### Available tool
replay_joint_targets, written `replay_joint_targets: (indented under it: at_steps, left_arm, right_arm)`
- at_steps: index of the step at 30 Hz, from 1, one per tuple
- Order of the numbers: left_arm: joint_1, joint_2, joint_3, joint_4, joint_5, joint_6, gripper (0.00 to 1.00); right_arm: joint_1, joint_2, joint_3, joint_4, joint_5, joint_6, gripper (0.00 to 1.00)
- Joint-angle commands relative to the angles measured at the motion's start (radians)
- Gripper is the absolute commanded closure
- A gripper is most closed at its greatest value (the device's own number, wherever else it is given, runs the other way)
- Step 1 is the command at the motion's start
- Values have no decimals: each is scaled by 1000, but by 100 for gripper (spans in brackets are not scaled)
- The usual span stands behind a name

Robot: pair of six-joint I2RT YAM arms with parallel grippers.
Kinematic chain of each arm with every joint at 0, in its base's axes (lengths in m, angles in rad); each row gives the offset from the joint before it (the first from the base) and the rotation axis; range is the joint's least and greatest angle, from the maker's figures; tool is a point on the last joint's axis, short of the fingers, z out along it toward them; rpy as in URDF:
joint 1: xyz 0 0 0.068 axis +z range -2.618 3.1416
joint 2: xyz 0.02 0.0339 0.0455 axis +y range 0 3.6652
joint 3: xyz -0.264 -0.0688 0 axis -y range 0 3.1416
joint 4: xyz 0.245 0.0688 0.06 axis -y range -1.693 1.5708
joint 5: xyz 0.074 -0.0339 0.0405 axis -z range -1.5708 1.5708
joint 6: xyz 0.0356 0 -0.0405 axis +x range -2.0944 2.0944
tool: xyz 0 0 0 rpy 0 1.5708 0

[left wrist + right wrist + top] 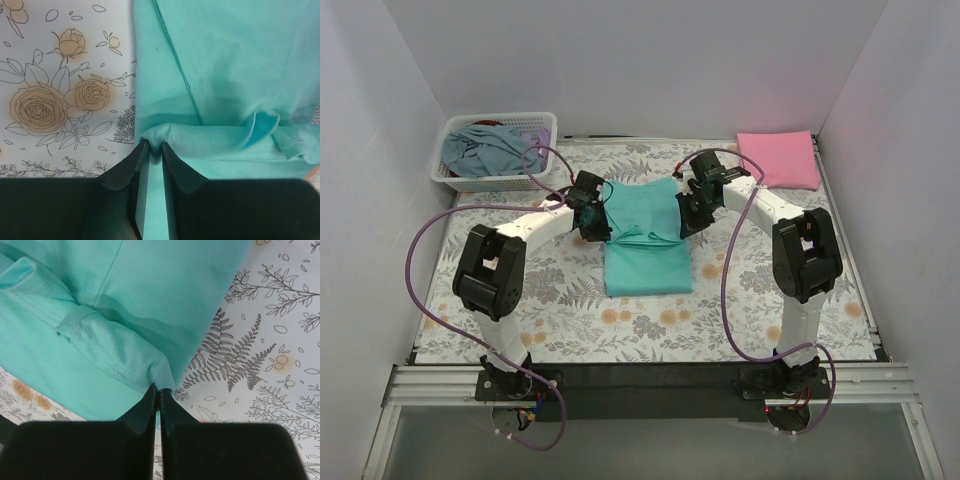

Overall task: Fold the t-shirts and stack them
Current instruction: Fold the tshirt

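The teal-green t-shirt (pixel 642 235) lies partly folded in the middle of the floral table, its upper part raised between both grippers. My left gripper (pixel 592 222) holds its left edge. In the left wrist view the jaws (pixel 155 145) stand a narrow gap apart with a bunched fold of the teal cloth (pixel 225 75) wedged between the tips. My right gripper (pixel 685 215) is at the right edge; in the right wrist view its gripper (pixel 159 389) is shut tight on a hemmed corner of the teal shirt (pixel 125 305). The pink t-shirt (pixel 779 158) lies folded at the back right corner.
A white lattice basket (pixel 500 120) with grey-blue clothes (pixel 485 148) stands at the back left corner. The floral tablecloth (pixel 520 300) covers the table, with white walls on three sides. Purple cables loop off both arms.
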Motion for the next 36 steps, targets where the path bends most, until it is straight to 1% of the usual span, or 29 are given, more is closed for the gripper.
replay_joint_targets:
  at_steps: [1,2,3,5,6,8,9,11,13,15,16,17,19,21,24,26,30,31,34,36]
  left_arm:
    - [6,-16,-13,49,-7,28,83]
    - [6,-23,-16,49,-10,28,79]
    - [6,-33,-18,49,-12,27,69]
    - [6,-71,-33,49,-26,24,62]
    - [4,-89,-41,47,-32,14,57]
    - [3,-143,-59,44,-43,2,53]
    - [0,-161,-79,41,-53,-9,53]
    - [-20,-221,-97,24,-87,-22,52]
    - [-57,-263,-128,17,-101,-38,52]
    - [-93,-313,-166,12,-124,-44,53]
    - [-132,-323,-179,14,-132,-49,55]
    - [-152,-326,-188,15,-129,-67,60]
    - [-195,-310,-218,17,-118,-90,66]
    - [-212,-283,-232,14,-98,-111,74]
    - [-229,-248,-263,20,-67,-141,82]
    - [-232,-229,-281,21,-47,-144,82]
    - [-233,-215,-309,8,-32,-148,82]
    - [-233,-215,-314,6,-30,-150,82]
    - [-233,-226,-338,0,-27,-153,82]
    - [-233,-240,-357,-2,-34,-159,82]
  right_arm:
    - [-7,4,19,63,-16,-6,94]
    - [-7,3,16,63,-16,-2,92]
    - [-7,-5,16,64,-16,0,87]
    - [-5,-20,10,64,4,6,80]
    - [-5,-43,5,64,21,18,74]
    - [1,-72,-13,68,82,29,69]
    - [4,-109,-22,72,104,43,66]
    - [19,-152,-70,101,163,58,65]
    - [30,-219,-111,150,178,70,64]
    - [44,-267,-185,198,120,71,66]
    - [55,-276,-208,242,93,80,67]
    - [79,-281,-231,259,54,86,68]
    - [114,-278,-278,302,30,103,71]
    - [162,-260,-320,340,-5,120,73]
    - [200,-226,-349,420,-19,152,73]
    - [202,-203,-361,482,-39,175,74]
    - [196,-91,-283,511,1,143,74]
    - [187,-69,-227,509,6,135,74]
    - [139,12,-142,512,1,133,74]
    - [99,65,-44,515,7,141,73]
